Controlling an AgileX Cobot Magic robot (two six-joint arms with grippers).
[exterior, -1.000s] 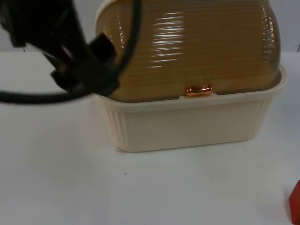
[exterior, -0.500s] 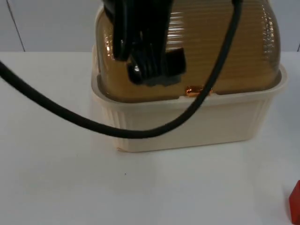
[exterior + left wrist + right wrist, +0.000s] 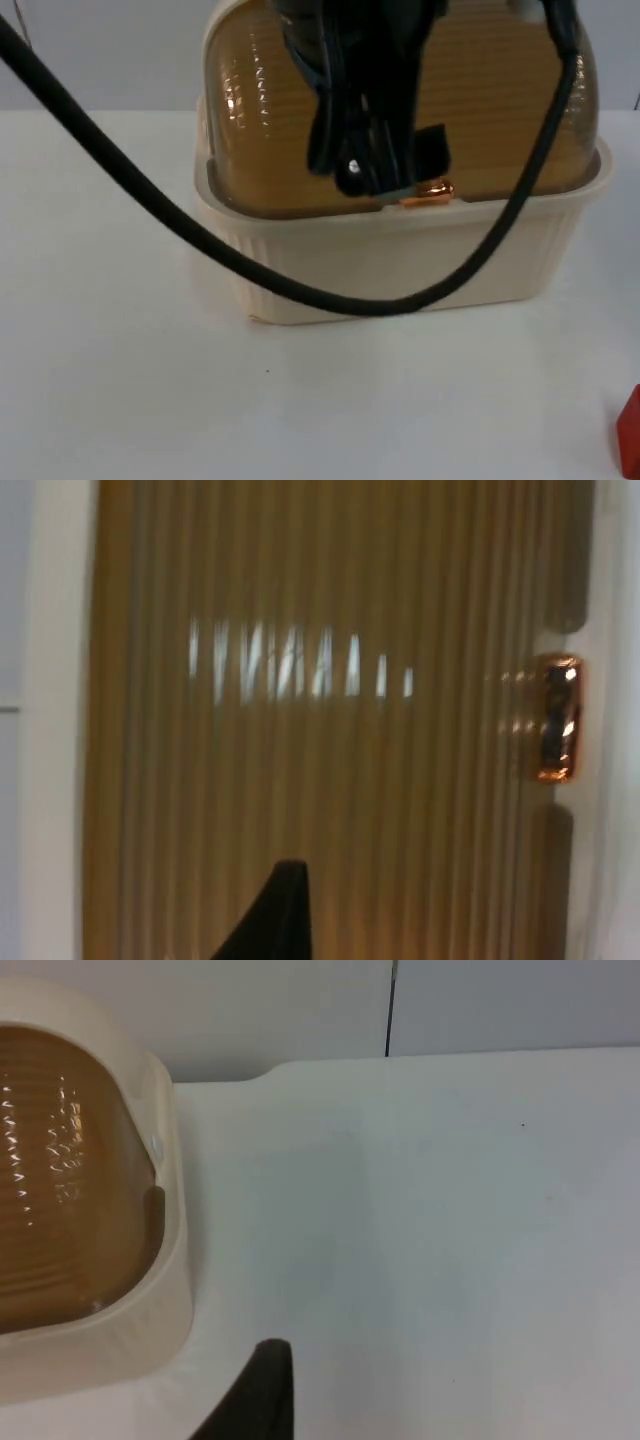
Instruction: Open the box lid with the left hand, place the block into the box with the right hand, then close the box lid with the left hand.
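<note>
The cream plastic box point(image 3: 400, 265) stands at the far middle of the white table point(image 3: 120, 380), its ribbed amber dome lid point(image 3: 260, 110) shut. The left gripper point(image 3: 365, 175) hangs over the lid's front, just left of the small copper handle point(image 3: 435, 192); whether its jaws are apart cannot be told. The red block point(image 3: 630, 430) lies at the table's near right edge, well apart from the box.

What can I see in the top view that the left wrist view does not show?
The top view has the left gripper hanging in front of the shut amber lid, the cream box base and the red block at the table's edge. The left wrist view adds one black fingertip. Both show the ribbed lid and its copper handle.
</note>
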